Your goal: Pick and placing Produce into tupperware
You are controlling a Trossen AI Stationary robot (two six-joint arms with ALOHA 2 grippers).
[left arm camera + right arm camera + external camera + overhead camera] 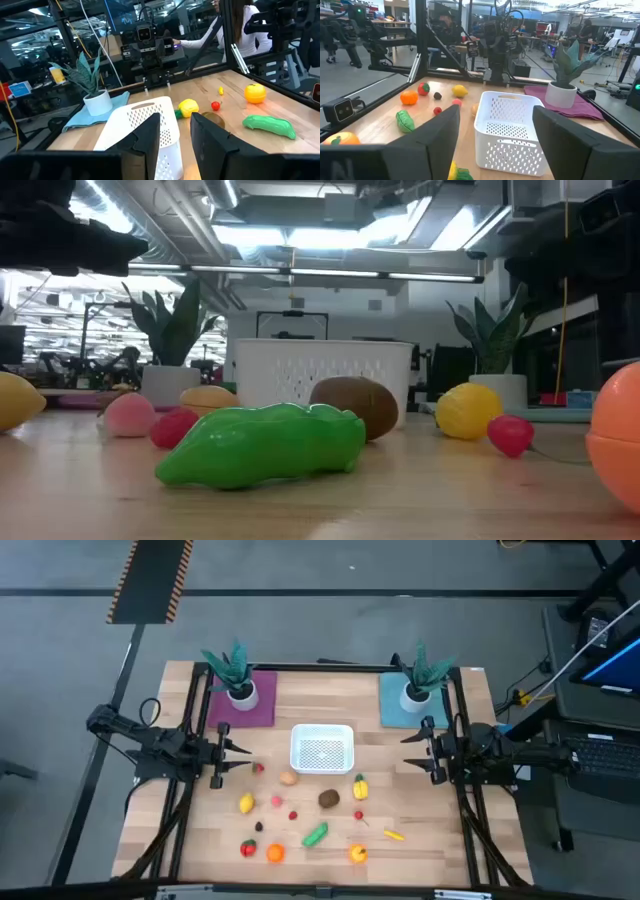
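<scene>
The white tupperware (322,748) stands at the table's middle, also seen in the right wrist view (512,127). The Produce lies loose on the wood nearer the front edge: a tan piece (289,778), a brown one (329,799), a yellow one (246,803), a long green one (316,834), an orange one (275,852) and several more. The orange piece lies nearest in the low view. My left gripper (243,757) hovers left of the tupperware, open with a narrow gap and nothing in it (175,137). My right gripper (408,750) hovers right of the tupperware, open wide.
Two spiky potted plants stand at the back, one on a magenta mat (245,700), one on a teal mat (410,700). Dark frame rails (195,720) run along both table sides. A person (245,25) sits beyond the table.
</scene>
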